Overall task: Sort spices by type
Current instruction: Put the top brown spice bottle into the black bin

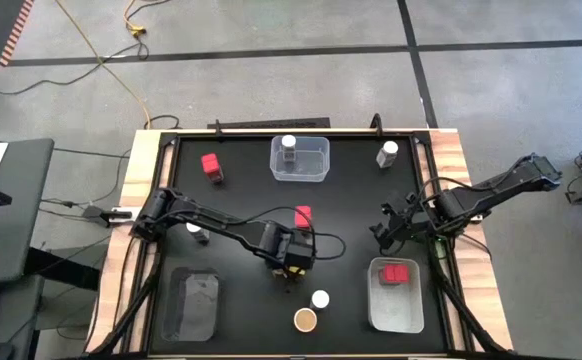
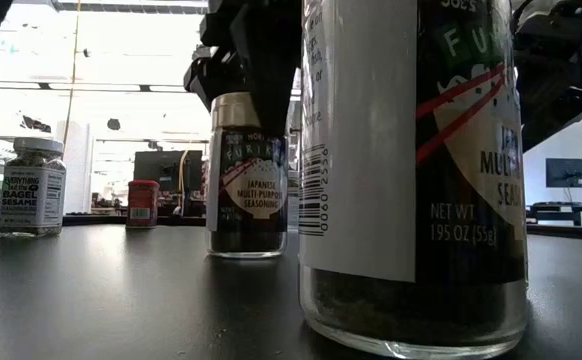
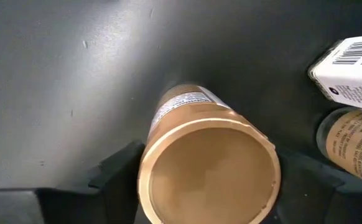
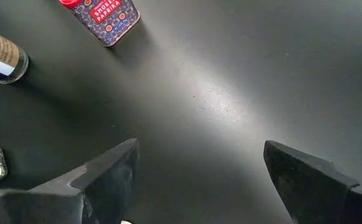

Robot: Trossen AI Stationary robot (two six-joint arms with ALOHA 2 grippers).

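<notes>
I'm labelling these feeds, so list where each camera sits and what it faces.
High view: overhead, straight down; both arms, left gripper over a tan-lid jar, right gripper open above bare table.
Low view: table height, across jars into the room; arm parts above.
Left wrist view: down on the tan-lid jar between its fingers.
Right wrist view: down at bare table past open fingers.
Shared: the red paprika box also shows from overhead.
</notes>
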